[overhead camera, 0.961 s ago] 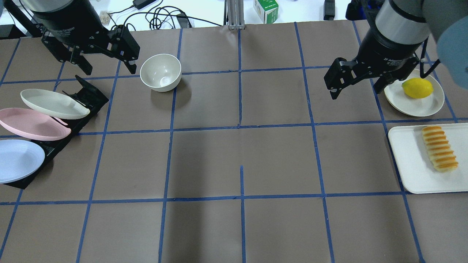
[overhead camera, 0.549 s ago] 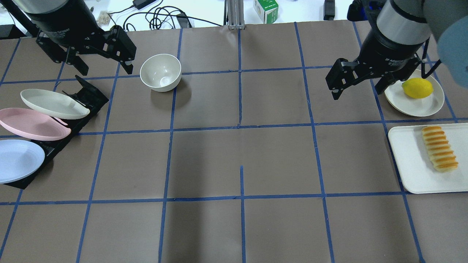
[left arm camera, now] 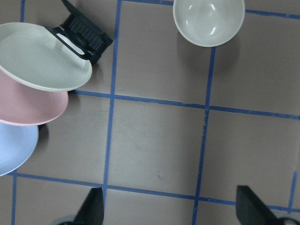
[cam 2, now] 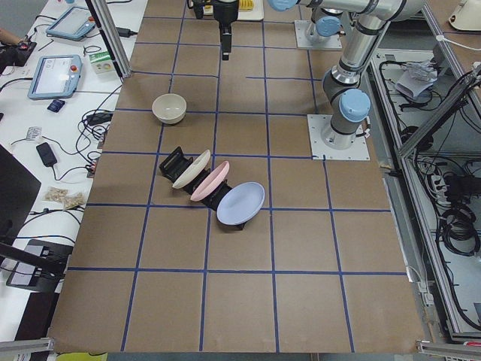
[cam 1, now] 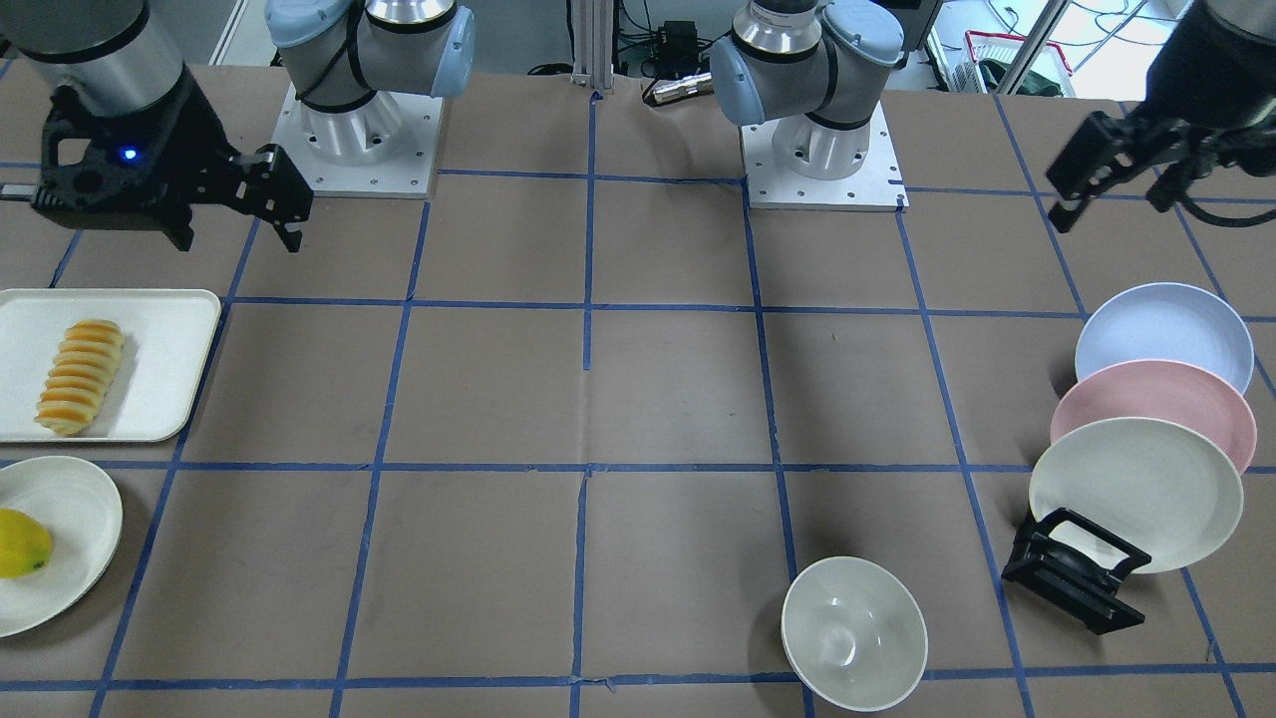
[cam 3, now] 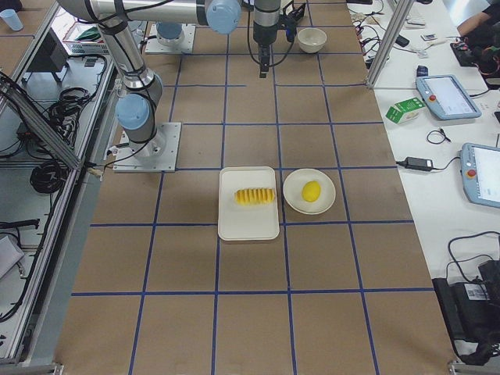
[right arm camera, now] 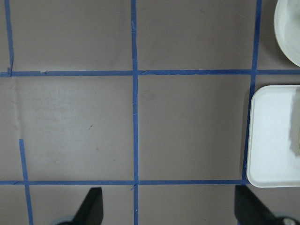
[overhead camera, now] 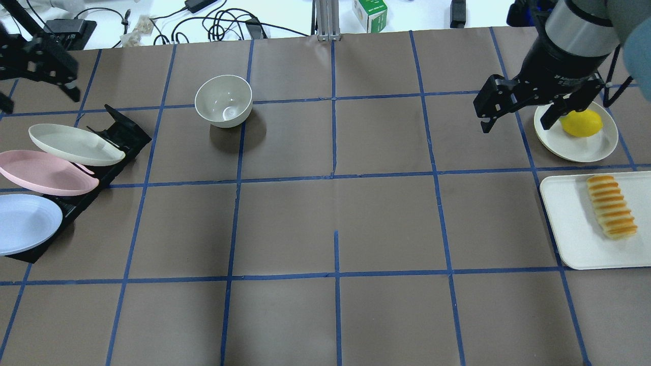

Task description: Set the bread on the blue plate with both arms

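The bread (overhead camera: 611, 207) lies on a white tray (overhead camera: 567, 229) at the table's right edge; it also shows in the front view (cam 1: 80, 376). The blue plate (overhead camera: 23, 223) leans in a black rack (overhead camera: 124, 133) at the left edge, nearest the robot, behind a pink plate (overhead camera: 46, 173) and a cream plate (overhead camera: 71, 144). My left gripper (overhead camera: 38, 99) is open and empty, high above the bare table to the right of the rack's near end. My right gripper (overhead camera: 516, 126) is open and empty, high above the bare table to the left of the tray. The left wrist view shows the blue plate (left arm camera: 14, 150).
A yellow lemon (overhead camera: 581, 122) sits on a cream plate (overhead camera: 592, 146) beyond the tray. A white bowl (overhead camera: 224, 100) stands upright at the far left-centre. Blue tape lines grid the brown table. Cables and a green carton (overhead camera: 370, 13) lie past the far edge.
My left gripper has moved well to the left, now over the bare table to the right of the rack. My right gripper has shifted a little to the right, toward the tray. Both stay open.
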Motion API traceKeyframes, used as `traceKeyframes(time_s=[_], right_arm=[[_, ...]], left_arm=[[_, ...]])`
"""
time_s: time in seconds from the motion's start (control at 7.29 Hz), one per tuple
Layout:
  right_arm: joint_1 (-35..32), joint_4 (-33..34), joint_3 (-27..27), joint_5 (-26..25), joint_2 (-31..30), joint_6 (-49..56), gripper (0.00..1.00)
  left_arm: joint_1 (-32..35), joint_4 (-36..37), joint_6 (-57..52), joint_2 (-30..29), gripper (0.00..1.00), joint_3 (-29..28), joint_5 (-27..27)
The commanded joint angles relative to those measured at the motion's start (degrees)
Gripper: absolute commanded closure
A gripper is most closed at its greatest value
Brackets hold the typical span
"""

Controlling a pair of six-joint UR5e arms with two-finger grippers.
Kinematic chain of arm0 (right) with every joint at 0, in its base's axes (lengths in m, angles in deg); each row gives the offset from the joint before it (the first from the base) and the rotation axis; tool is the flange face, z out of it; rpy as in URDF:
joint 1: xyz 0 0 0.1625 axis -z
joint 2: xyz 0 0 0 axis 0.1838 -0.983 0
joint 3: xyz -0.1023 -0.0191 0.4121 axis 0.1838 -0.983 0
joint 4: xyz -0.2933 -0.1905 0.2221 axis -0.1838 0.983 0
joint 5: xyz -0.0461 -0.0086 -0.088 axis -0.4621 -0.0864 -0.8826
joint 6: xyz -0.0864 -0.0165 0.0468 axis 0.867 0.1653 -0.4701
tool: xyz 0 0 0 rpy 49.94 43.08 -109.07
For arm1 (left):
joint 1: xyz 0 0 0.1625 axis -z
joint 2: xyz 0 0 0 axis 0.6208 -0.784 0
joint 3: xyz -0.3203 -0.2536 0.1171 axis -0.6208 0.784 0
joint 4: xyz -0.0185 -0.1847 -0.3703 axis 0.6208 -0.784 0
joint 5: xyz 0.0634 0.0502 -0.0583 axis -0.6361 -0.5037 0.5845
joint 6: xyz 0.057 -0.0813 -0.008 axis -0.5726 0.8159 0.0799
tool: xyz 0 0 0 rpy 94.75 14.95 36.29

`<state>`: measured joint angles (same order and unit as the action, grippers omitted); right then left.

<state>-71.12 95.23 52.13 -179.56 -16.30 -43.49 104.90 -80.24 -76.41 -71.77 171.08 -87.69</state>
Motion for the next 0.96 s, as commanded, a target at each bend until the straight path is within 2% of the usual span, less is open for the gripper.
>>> traceKeyframes(time_s=[0.0, 0.27, 0.41, 0.55, 0.69, 0.82], right_arm=[[7.59, 0.60, 0.65, 0.00, 3.26, 0.45, 0.00], [16.53, 3.06, 1.01, -0.09, 6.33, 12.78, 0.00], [21.54, 6.02, 1.79, 0.00, 9.65, 15.10, 0.00], [24.90, 10.49, 2.32, 0.00, 12.99, 19.39, 0.00], [26.24, 15.93, 2.41, -0.52, 16.16, 22.30, 0.00], [26.25, 18.68, 2.50, -4.62, 18.80, 22.59, 0.00]], left_arm=[[-16.97, 5.94, -4.52, -0.92, 0.00, 8.36, -0.87], [-25.01, 19.37, -11.12, -5.21, 0.00, 14.27, -3.06], [-27.04, 25.27, -11.31, -7.76, 0.00, 14.47, -3.76], [-30.89, 28.64, -10.53, -9.87, 0.00, 14.65, -7.08], [-33.54, 28.84, -10.96, -11.20, 0.00, 15.17, -7.37], [-33.56, 28.85, -10.70, -12.25, 0.00, 15.26, -7.29]])
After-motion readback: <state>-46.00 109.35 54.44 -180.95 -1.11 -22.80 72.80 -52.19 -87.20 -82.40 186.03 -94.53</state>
